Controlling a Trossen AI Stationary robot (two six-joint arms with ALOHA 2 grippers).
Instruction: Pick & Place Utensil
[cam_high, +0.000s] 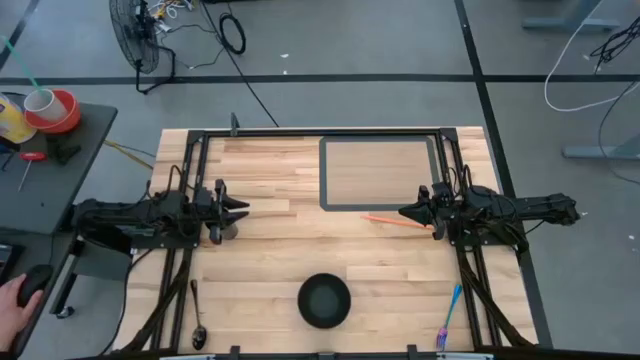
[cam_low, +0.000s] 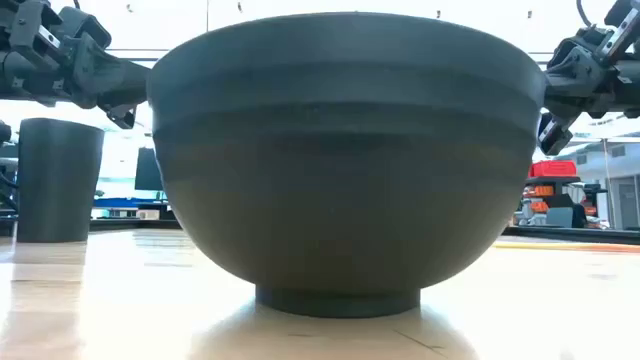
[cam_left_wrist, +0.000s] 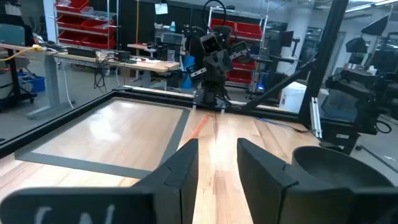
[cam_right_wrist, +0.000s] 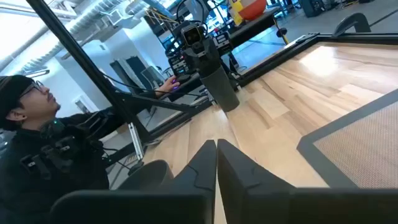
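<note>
The dark bowl (cam_low: 345, 160) fills the low view, sitting right in front of that camera on the wooden table (cam_high: 270, 260); from above it is a round black bowl (cam_high: 325, 301) near the table's front edge, about midway across. Taking the bowl as the landmark: a dark metal spoon (cam_high: 198, 318) lies well to its left near the front edge, its bowl end toward that edge, and a blue utensil with a purple tip (cam_high: 449, 315) lies well to its right, slanted, also near the front edge. Beyond the bowl and to its right, a thin orange utensil (cam_high: 392, 221) lies on the wood, just below the lower edge of the grey-bordered mat (cam_high: 378, 173), which occupies the far side of the table behind the bowl. The right gripper (cam_high: 408, 212) is beyond the bowl and to its right, its tip close by the orange utensil's middle, with its fingers (cam_right_wrist: 233, 165) pressed together and nothing between them; whether the tip touches the utensil is hard to judge from above. The left gripper (cam_high: 243, 212) is beyond the bowl and to its left, with a dark cup (cam_high: 222, 230) close against its underside; its fingers (cam_left_wrist: 181, 171) stand a little apart and the gap between them shows only bare table. A person in dark clothing (cam_right_wrist: 37, 143) sits past the table's left side.
</note>
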